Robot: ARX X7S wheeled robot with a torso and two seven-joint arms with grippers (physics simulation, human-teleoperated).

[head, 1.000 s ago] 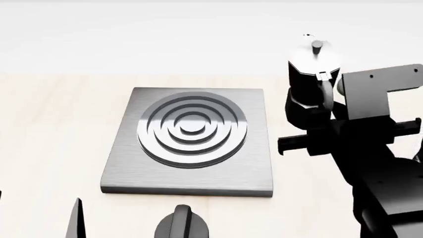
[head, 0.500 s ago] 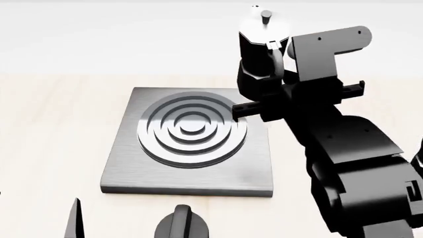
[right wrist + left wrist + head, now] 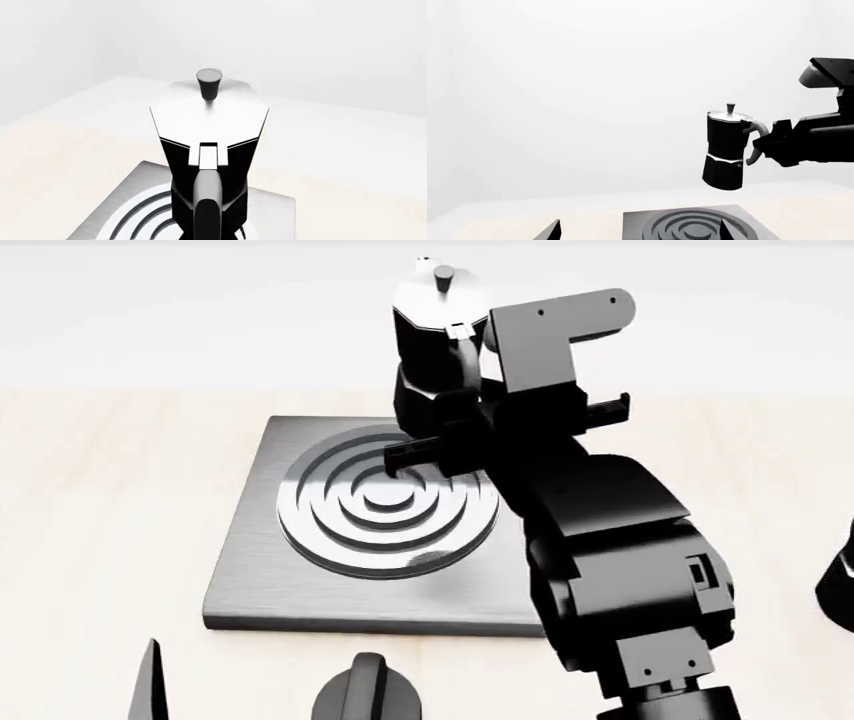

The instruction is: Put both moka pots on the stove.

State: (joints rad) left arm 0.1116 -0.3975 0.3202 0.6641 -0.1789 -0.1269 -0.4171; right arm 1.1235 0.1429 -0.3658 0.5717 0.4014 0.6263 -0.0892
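One moka pot (image 3: 424, 360), glossy black with a silvery lid, hangs in the air over the far right part of the stove (image 3: 260, 575). My right gripper (image 3: 463, 405) is shut on its curved handle. The left wrist view shows this moka pot (image 3: 724, 150) well above the stove (image 3: 640, 225), held from the side by the right gripper (image 3: 768, 145). In the right wrist view the moka pot (image 3: 208, 120) fills the middle, with the stove (image 3: 110, 215) below. My left gripper (image 3: 640, 233) is open and empty near the stove's front edge; one fingertip (image 3: 154, 685) shows in the head view.
A low round black knob (image 3: 367, 692) sits in front of the stove. The light wooden table (image 3: 107, 490) runs to the left and right of the stove. A dark object (image 3: 841, 590) is cut off at the right edge; I cannot tell what it is.
My right gripper has carried the moka pot leftward, from beside the stove's right edge to above its far burner rings. The left gripper has not moved.
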